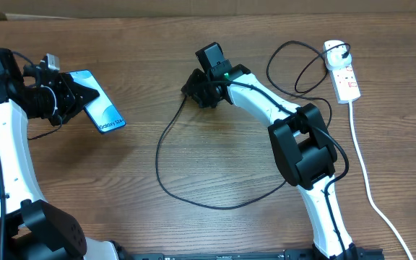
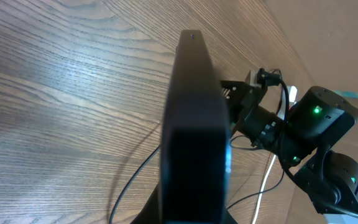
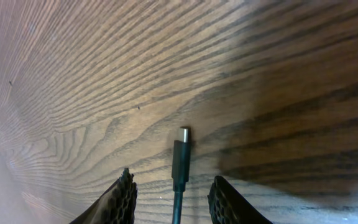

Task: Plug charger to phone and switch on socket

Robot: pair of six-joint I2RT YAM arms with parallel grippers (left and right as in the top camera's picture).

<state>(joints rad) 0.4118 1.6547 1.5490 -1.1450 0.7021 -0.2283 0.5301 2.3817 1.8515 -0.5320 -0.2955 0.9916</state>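
Observation:
The phone (image 1: 104, 109), with a light blue screen, is held tilted above the table at the left by my left gripper (image 1: 76, 97), which is shut on its left long side. In the left wrist view the phone (image 2: 194, 124) shows edge-on as a dark slab. The charger, a thin black cable (image 1: 166, 137), loops across the middle of the table. Its connector tip (image 3: 180, 155) lies between the fingers of my right gripper (image 3: 173, 177), which are open on either side and not touching it. My right gripper (image 1: 193, 89) is low over the table's centre. The white socket (image 1: 342, 69) lies far right.
The socket's thick white cord (image 1: 365, 173) runs down the right side of the table. The black cable curls near the socket (image 1: 295, 68) and passes under the right arm (image 1: 305, 144). A cardboard wall (image 1: 193, 9) lines the far edge.

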